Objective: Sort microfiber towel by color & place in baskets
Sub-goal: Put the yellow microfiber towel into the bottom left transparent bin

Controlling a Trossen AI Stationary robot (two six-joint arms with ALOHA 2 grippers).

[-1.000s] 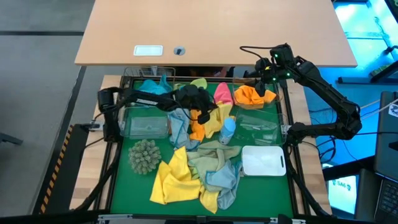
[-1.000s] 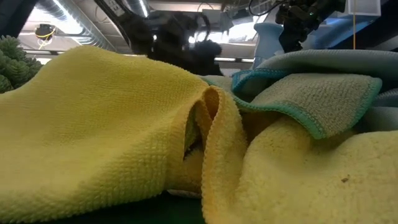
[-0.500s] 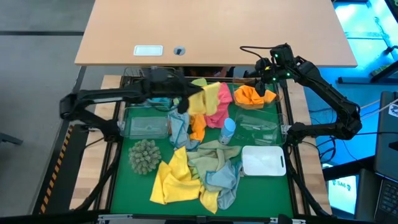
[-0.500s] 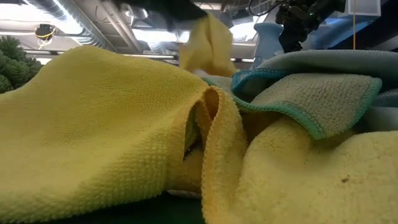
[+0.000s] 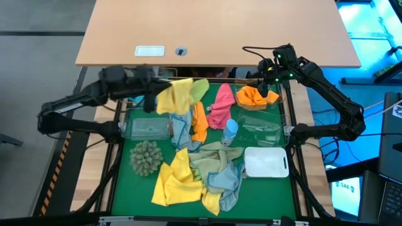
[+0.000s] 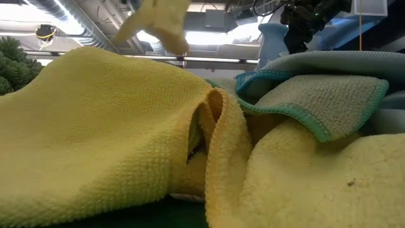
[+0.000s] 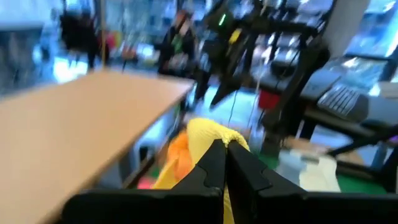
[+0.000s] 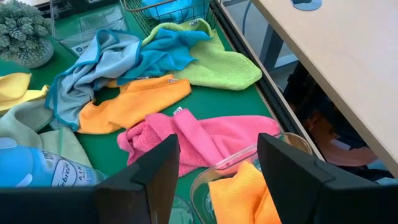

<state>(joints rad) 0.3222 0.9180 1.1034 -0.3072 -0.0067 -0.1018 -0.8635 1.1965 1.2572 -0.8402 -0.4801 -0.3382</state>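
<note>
- A yellow microfiber towel (image 5: 175, 96) is being held aloft by the left gripper (image 5: 152, 92), its fingers (image 7: 211, 163) pinched tight on the cloth's edge, above the far-left corner of the green mat (image 5: 119, 182).
- The towel is hanging off the gripper toward the centre, over a clear bin (image 5: 147, 128) and beside a light-green towel (image 5: 200, 87).
- The right gripper (image 5: 268, 80) is being held with its fingers partly open over a clear basket (image 8: 214, 180) containing an orange towel (image 5: 254, 96); nothing is being gripped.
- A pink towel (image 8: 199, 140) is lying just beside that basket.
- More yellow towels (image 5: 179, 182) are lying heaped at the near side.
</note>
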